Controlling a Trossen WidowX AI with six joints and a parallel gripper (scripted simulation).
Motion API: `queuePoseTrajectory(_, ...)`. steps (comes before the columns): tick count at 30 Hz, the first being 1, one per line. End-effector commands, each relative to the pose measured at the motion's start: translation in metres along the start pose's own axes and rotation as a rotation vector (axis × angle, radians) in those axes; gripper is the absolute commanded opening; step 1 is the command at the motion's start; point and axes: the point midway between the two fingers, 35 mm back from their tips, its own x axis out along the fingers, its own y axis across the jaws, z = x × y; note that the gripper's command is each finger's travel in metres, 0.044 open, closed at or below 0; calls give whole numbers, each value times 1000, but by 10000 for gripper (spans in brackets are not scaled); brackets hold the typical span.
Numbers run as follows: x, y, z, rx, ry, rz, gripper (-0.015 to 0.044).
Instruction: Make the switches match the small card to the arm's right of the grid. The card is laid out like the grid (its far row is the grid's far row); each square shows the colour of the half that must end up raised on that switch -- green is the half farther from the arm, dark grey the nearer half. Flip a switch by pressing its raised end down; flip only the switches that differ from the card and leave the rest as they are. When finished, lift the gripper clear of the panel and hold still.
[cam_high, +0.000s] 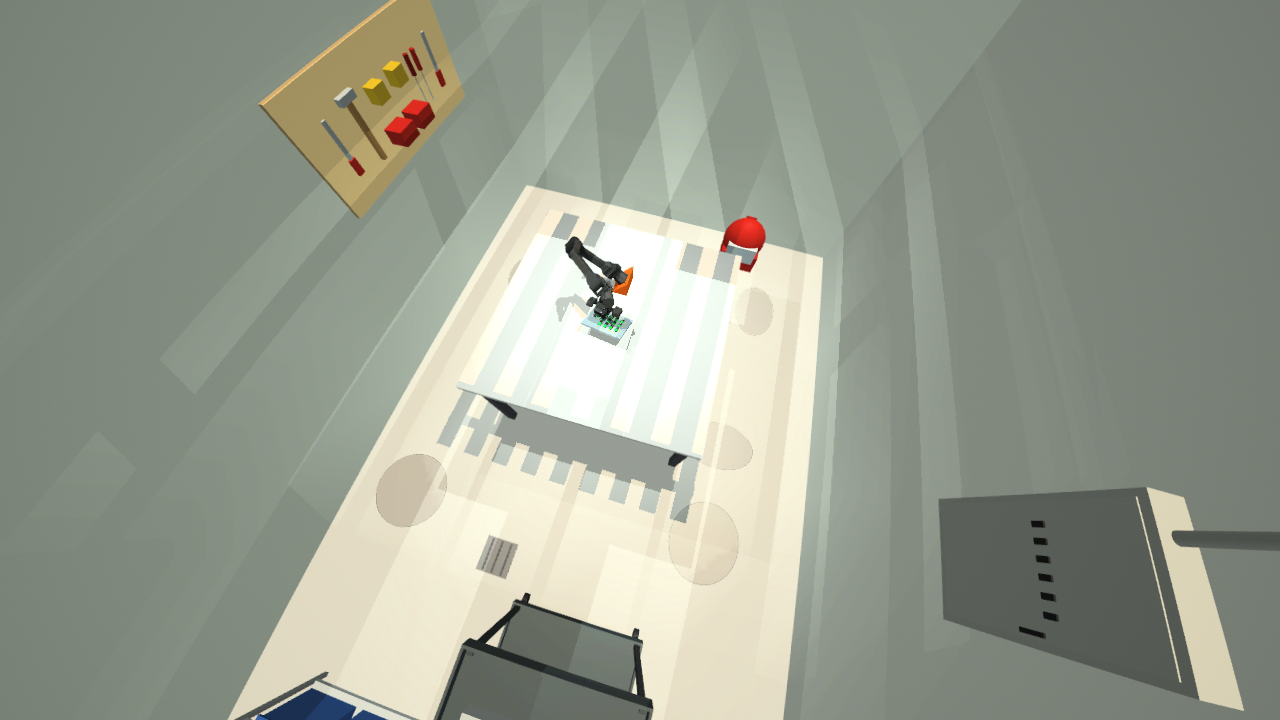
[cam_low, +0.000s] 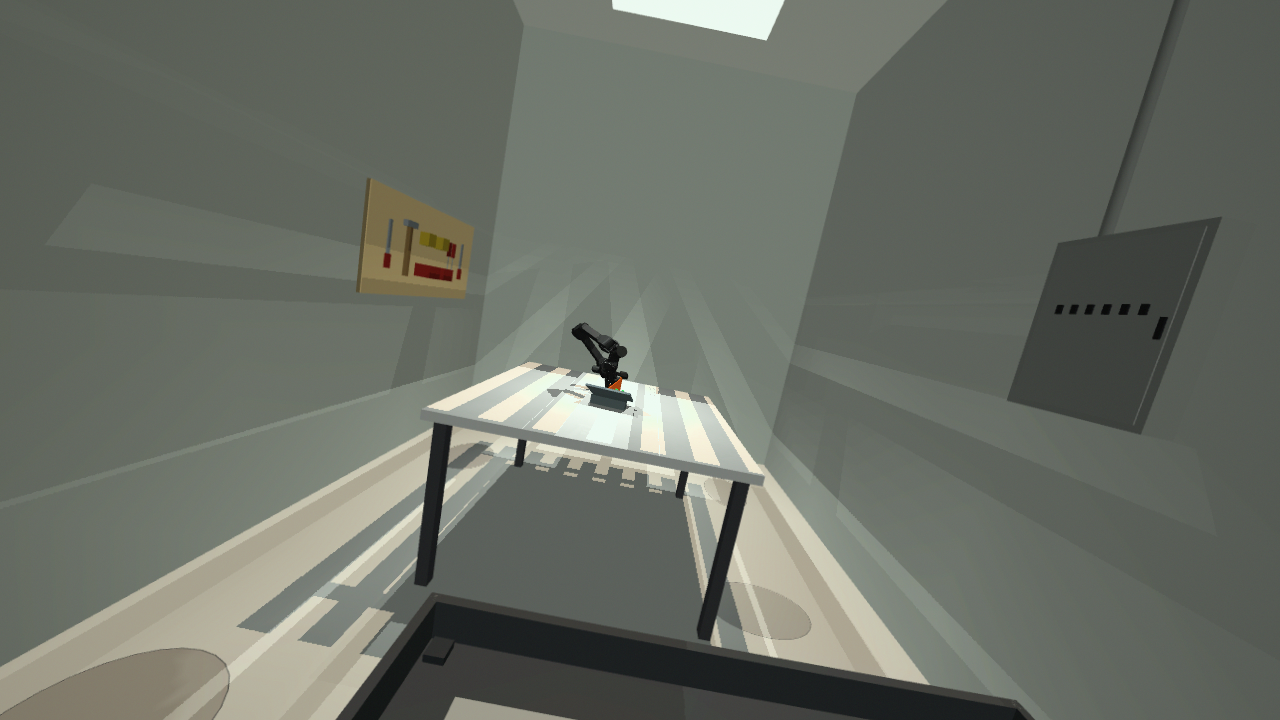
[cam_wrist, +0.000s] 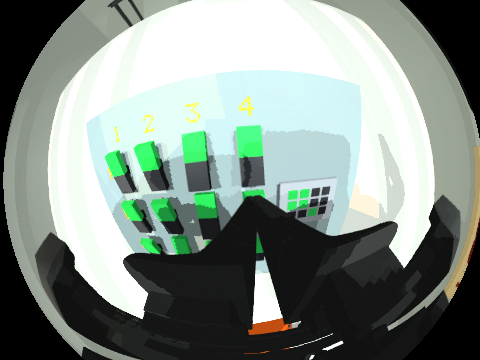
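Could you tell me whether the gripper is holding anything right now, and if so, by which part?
Nothing is held. The gripper is shut, its dark fingers pressed together into a point above the switch panel, with no object between them.

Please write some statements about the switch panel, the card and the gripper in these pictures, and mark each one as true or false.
1. The gripper is shut and holds nothing. True.
2. The yellow numbers above the far row of switches run from 1 to 4. True.
3. The small card lies to the left of the switches in the wrist view. False: it lies to their right, beside the column under number 4.
4. Every square on the card is green. False: some are green and some are dark grey.
5. The switch panel rests on the table, in front of the arm. True.
6. The gripper is far from the panel, over the table's edge. False: it is directly over the switches.
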Motion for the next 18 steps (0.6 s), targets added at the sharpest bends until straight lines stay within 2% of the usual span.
queuePoseTrajectory(1,2,0,-2,-9,3,-5,0)
queuePoseTrajectory(18,4,0,-2,-9,3,-5,0)
